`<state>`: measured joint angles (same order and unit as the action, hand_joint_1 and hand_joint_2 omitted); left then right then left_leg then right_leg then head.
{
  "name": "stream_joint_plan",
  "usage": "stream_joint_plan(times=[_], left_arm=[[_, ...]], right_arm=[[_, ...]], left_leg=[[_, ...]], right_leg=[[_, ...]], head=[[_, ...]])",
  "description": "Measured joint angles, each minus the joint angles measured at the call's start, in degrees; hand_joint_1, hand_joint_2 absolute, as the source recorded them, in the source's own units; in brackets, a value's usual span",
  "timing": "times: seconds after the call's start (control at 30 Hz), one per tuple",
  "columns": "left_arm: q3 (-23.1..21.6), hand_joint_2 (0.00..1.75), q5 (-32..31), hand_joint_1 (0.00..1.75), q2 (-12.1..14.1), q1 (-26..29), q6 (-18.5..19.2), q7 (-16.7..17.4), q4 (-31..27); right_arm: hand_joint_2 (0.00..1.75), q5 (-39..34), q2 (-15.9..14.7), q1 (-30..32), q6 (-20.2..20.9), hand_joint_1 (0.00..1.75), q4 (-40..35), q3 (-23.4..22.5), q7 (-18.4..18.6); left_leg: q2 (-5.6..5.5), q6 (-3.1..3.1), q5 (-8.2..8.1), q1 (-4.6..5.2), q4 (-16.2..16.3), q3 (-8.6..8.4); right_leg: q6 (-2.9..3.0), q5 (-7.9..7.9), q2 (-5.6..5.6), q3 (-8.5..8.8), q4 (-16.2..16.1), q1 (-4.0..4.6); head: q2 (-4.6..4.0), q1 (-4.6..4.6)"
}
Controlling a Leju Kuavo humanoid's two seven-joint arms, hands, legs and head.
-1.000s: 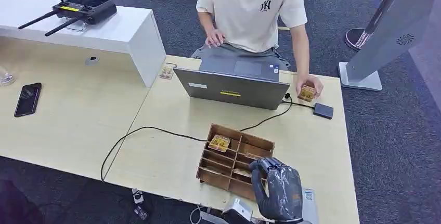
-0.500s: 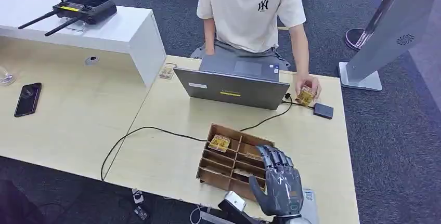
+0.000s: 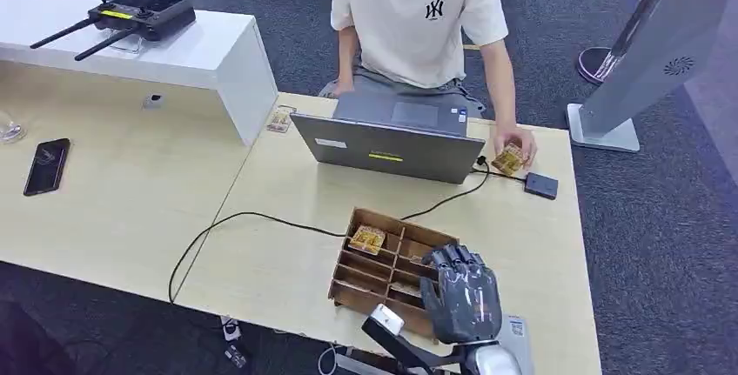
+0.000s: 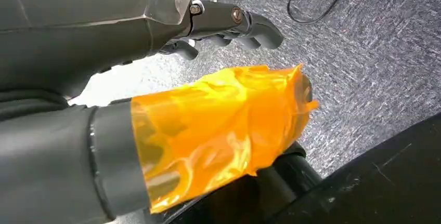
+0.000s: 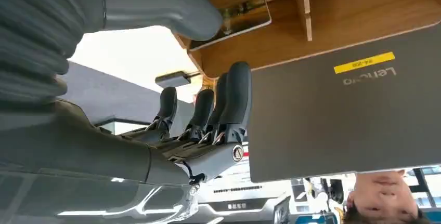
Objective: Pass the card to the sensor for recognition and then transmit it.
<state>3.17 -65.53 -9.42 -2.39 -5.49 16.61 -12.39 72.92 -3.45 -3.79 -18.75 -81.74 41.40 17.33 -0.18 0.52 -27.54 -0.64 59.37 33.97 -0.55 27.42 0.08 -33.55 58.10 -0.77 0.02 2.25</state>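
Since a second ago the right hand (image 3: 459,292) has uncurled and now hovers flat over the near right corner of the wooden tray (image 3: 348,281), fingers bent at their middle joints and slightly apart, holding nothing. In the right wrist view those fingers (image 5: 236,96) point toward the tray with a gap between them and the thumb. The person's hand (image 3: 513,144) has also drawn a little closer to the laptop.

Three cards can be counted. One card (image 3: 367,238) lies in an upper left compartment of the tray. A second card (image 3: 509,159) is pinched in the person's hand just beside the small black sensor (image 3: 540,185) at the far right of the table (image 3: 278,253). A third card (image 3: 279,120) lies at the table's far left corner. A pale edge in a compartment under the right hand may be another card; I cannot tell.

One grey laptop (image 3: 389,142) stands open facing the person, with one black cable (image 3: 226,223) running across the table.

The left hand (image 4: 78,78) hangs over grey carpet, its dark fingers (image 4: 249,24) curled in on nothing, its thumb wrapped in orange tape (image 4: 218,130).

On the neighbouring desk lie one black phone (image 3: 46,165) and one black controller (image 3: 139,14) with two antennas.
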Motion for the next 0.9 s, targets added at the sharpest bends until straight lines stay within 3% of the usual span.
stream_joint_plan(times=[0.43, 0.9], left_arm=[[0.0, 0.0, 0.1, 0.0, 0.3, 0.0, 0.0, 0.0, 0.0], [0.0, 0.0, 0.2, 0.0, 0.4, 0.0, 0.0, 0.0, 0.0]], right_arm=[[1.75, 0.9, 0.1, -0.7, 1.1, 1.08, 0.2, 0.0, 1.2], [1.75, 0.7, 0.2, -0.8, 2.7, 0.84, 0.6, 0.0, 1.7]], left_leg=[[0.0, 0.0, 0.0, 0.0, 0.0, 0.0], [0.0, 0.0, 0.0, 0.0, 0.0, 0.01]], right_leg=[[0.0, 0.0, 0.0, 0.0, 0.0, 0.0], [0.0, 0.0, 0.0, 0.0, 0.0, 0.0]], head=[[0.0, 0.0], [0.0, 0.0]])
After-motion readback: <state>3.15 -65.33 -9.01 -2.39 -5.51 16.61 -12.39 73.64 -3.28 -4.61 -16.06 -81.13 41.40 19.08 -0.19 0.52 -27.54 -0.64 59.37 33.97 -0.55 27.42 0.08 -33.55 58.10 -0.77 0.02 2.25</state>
